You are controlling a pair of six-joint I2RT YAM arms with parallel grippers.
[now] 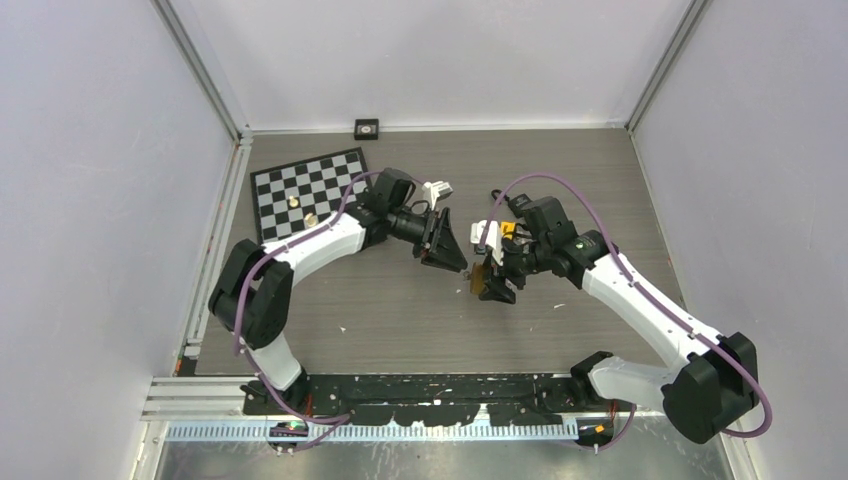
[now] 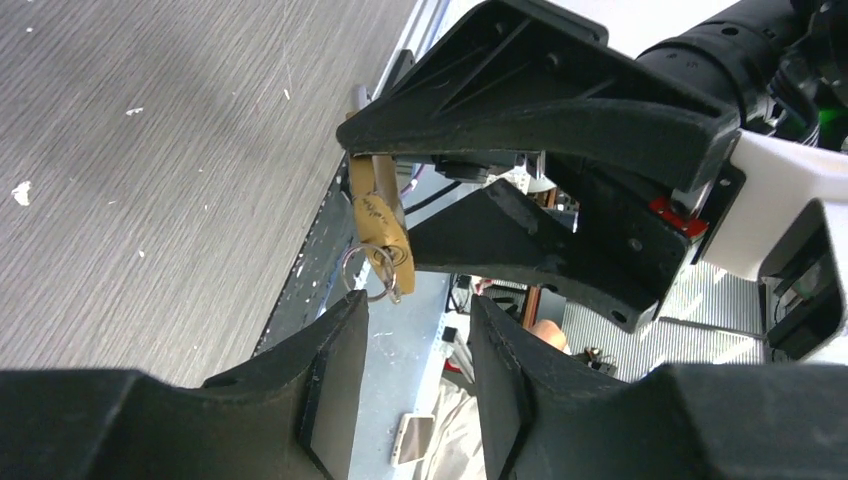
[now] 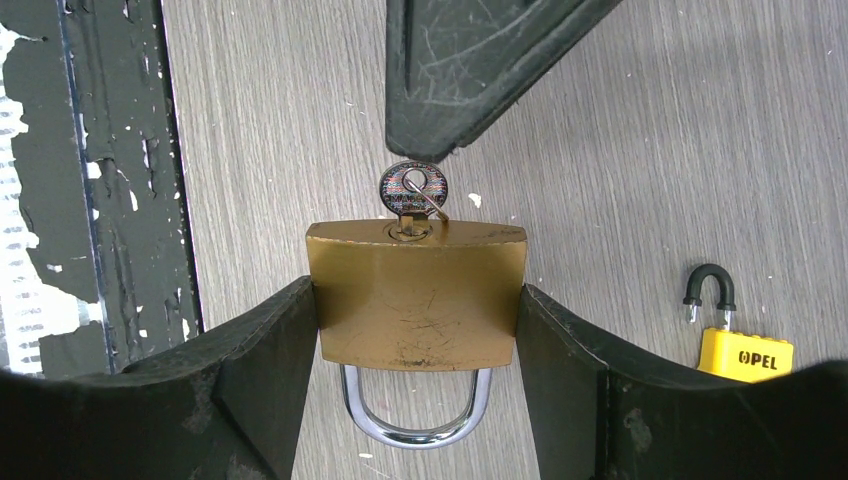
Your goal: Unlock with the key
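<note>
the right gripper (image 3: 417, 292) clamps the brass padlock (image 3: 415, 325) by its narrow sides over the wood-grain table (image 3: 620, 200), chrome shackle (image 3: 415, 425) toward its own wrist and the key (image 3: 414, 190) seated at the far end, round head sticking out along the lock's long axis. the left gripper (image 2: 418, 310) is nearer that head and faces it just short of touching, matte black jaws partly apart and holding nothing, the key a little off-centre from the gap
</note>
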